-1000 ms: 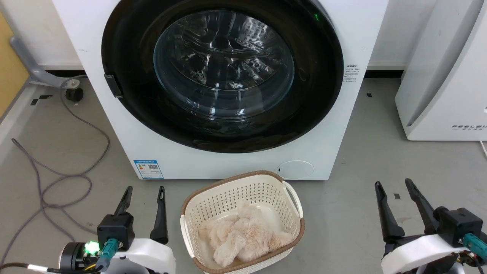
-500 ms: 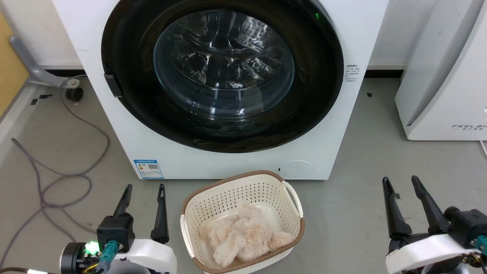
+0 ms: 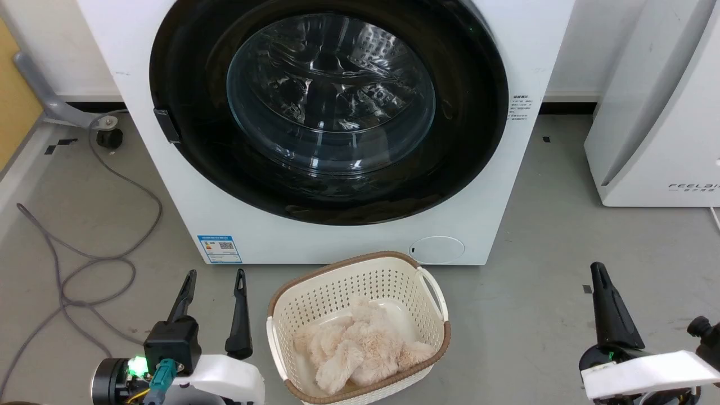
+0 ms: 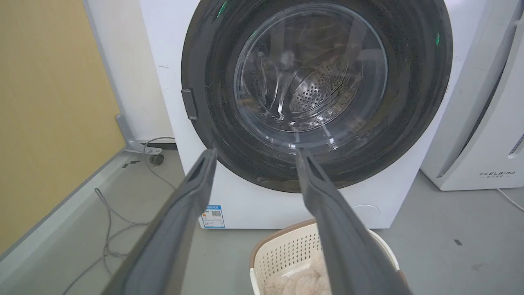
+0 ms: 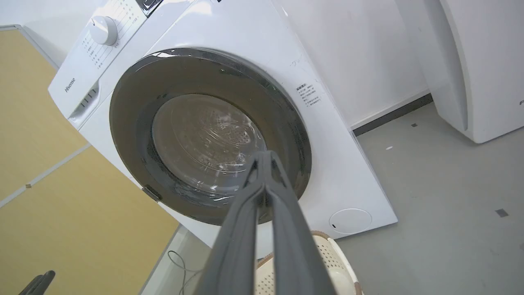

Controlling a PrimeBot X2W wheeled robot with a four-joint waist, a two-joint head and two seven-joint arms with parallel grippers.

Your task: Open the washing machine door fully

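Approach | washing machine door (image 3: 329, 112) sat shut | left gripper (image 3: 216, 273) spread, right gripper (image 5: 266, 155) pinched empty | next: pull tab (image 3: 166, 126), probably handle.

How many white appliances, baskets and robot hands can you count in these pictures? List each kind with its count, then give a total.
White appliances: 2 (washing machine, FEELBIRD-marked appliance)
Baskets: 1 (laundry basket)
Robot hands: 2 (left hand, right hand)
Total: 5
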